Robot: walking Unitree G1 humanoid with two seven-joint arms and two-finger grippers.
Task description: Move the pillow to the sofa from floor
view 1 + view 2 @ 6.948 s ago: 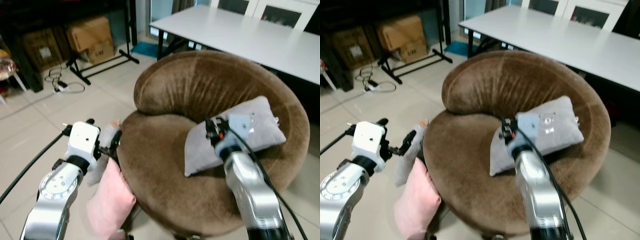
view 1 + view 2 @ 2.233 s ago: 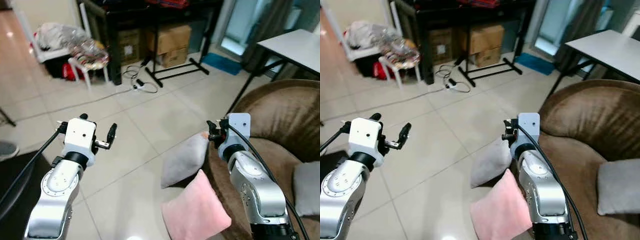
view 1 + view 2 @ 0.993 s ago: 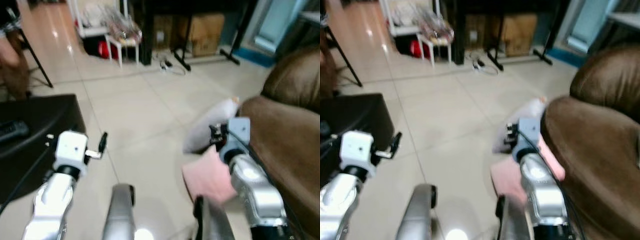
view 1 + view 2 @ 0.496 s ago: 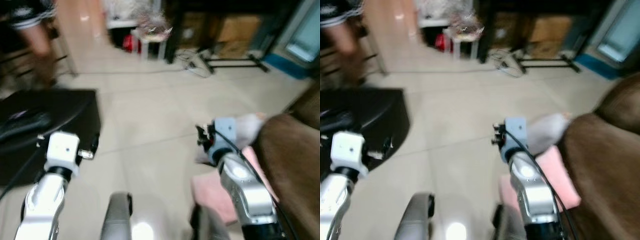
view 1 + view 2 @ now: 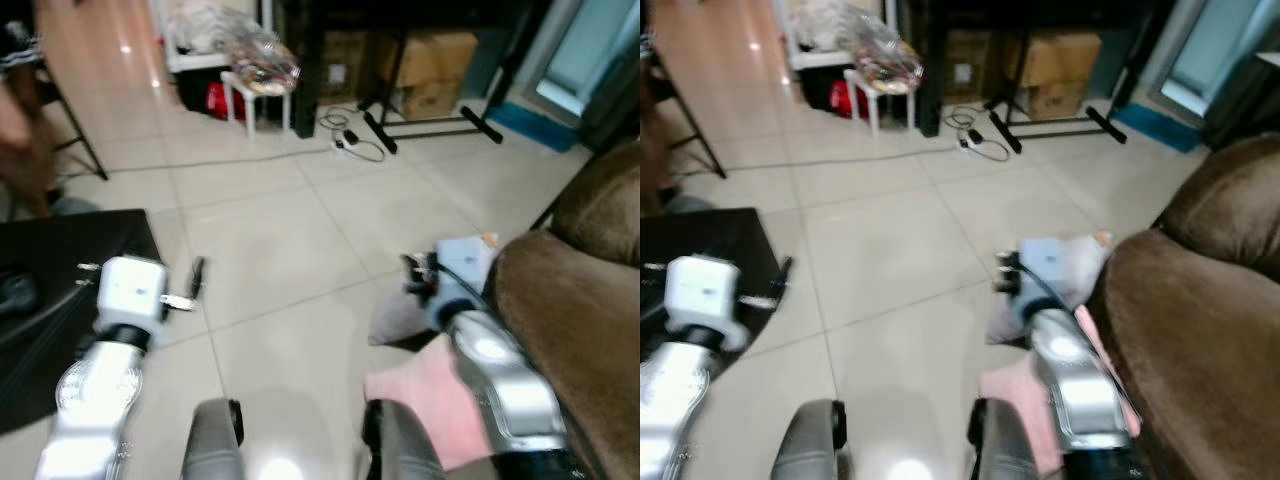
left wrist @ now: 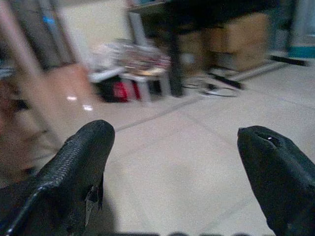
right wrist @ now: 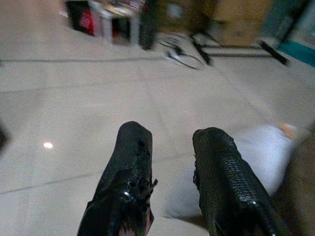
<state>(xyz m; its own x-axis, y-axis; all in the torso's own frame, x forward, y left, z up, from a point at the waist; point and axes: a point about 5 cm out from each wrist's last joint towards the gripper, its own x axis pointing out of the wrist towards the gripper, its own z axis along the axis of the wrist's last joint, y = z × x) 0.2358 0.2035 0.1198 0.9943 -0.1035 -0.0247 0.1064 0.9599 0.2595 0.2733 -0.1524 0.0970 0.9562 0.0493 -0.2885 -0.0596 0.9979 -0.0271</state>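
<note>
Soft indoor light; motion blur throughout; glare spots on floor tiles (image 5: pixel 270 468); dim background.

**Tiled floor with two cushions against the sofa base**

I saw a glossy beige tiled floor (image 5: pixel 270 250) running across the room. A light grey fabric pillow (image 5: pixel 400 312) lay on it, leaning against the base of the brown velvet sofa (image 5: pixel 585 310), and a pink fabric pillow (image 5: pixel 435 395) sat just beside it, nearer to me. Farther off I made out a tangle of dark cables (image 5: pixel 352 145), a black metal stand base (image 5: pixel 430 125), cardboard boxes (image 5: pixel 430 75) and a small white stool (image 5: pixel 255 95). A black piece of furniture stood on my left.
</note>
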